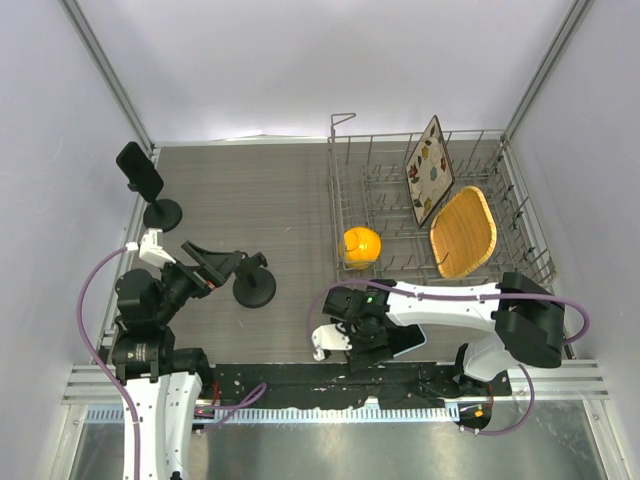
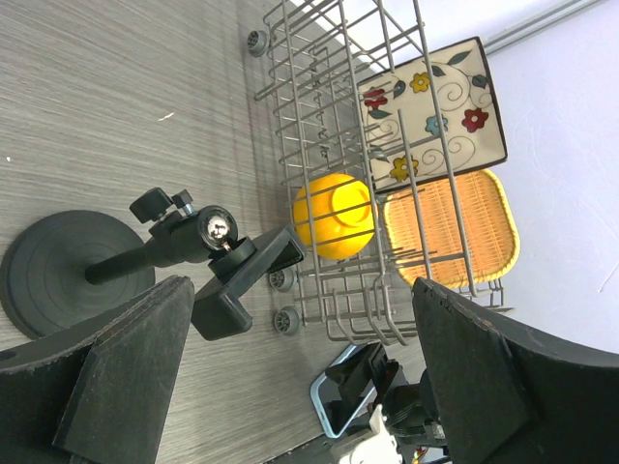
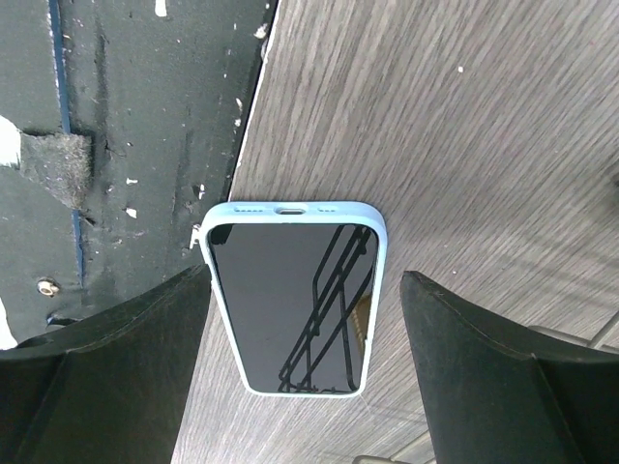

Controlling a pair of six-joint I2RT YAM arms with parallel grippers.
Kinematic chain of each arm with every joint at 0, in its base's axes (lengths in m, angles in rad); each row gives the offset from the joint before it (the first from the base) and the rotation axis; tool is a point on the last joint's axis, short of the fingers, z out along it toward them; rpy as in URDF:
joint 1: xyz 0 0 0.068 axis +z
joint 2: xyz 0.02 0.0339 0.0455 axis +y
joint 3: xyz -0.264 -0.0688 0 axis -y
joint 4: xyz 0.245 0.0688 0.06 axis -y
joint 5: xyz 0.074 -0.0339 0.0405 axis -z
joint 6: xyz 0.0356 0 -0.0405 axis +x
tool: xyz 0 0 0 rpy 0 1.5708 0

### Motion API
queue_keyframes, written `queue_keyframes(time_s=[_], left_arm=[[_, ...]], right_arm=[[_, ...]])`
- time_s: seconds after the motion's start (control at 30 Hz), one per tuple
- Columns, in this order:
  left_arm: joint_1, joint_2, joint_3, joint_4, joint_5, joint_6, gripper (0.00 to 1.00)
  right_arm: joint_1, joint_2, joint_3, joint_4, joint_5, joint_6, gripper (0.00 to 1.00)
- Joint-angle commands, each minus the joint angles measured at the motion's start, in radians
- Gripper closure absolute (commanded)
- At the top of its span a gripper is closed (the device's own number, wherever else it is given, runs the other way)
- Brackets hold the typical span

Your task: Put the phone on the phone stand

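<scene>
The phone (image 3: 295,295), dark screen up in a light blue case, lies flat on the table by its near edge. It also shows in the top view (image 1: 410,342) and the left wrist view (image 2: 338,398). My right gripper (image 3: 305,280) is open just above it, one finger on each long side, neither touching. The black phone stand (image 1: 255,288) has a round base and a tilted clamp head (image 2: 242,275). My left gripper (image 2: 302,290) is open and empty, facing the stand from the left (image 1: 212,264).
A second black stand (image 1: 160,210) carrying a dark holder stands at the back left. A wire dish rack (image 1: 385,165) at the back right holds a flowered plate (image 1: 428,170), a wicker tray (image 1: 463,232) and a yellow cup (image 1: 361,245). The black base rail (image 3: 135,145) borders the phone.
</scene>
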Motion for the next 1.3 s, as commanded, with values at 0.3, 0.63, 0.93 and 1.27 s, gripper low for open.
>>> queue_keyframes(time_s=[0.3, 0.63, 0.93, 1.27], left_arm=[[-0.002, 0.005, 0.026, 0.028, 0.02, 0.012, 0.0], [-0.002, 0.007, 0.034, 0.016, 0.018, 0.014, 0.0], [-0.002, 0.007, 0.034, 0.015, 0.018, 0.015, 0.0], [-0.002, 0.007, 0.032, 0.015, 0.02, 0.014, 0.0]], right_arm=[[0.048, -0.011, -0.076, 0.071, 0.039, 0.043, 0.16], [0.064, 0.015, -0.1, 0.121, 0.168, 0.067, 0.16], [0.064, 0.067, -0.093, 0.141, 0.167, 0.073, 0.18], [0.072, 0.11, -0.083, 0.146, 0.182, 0.067, 0.37]])
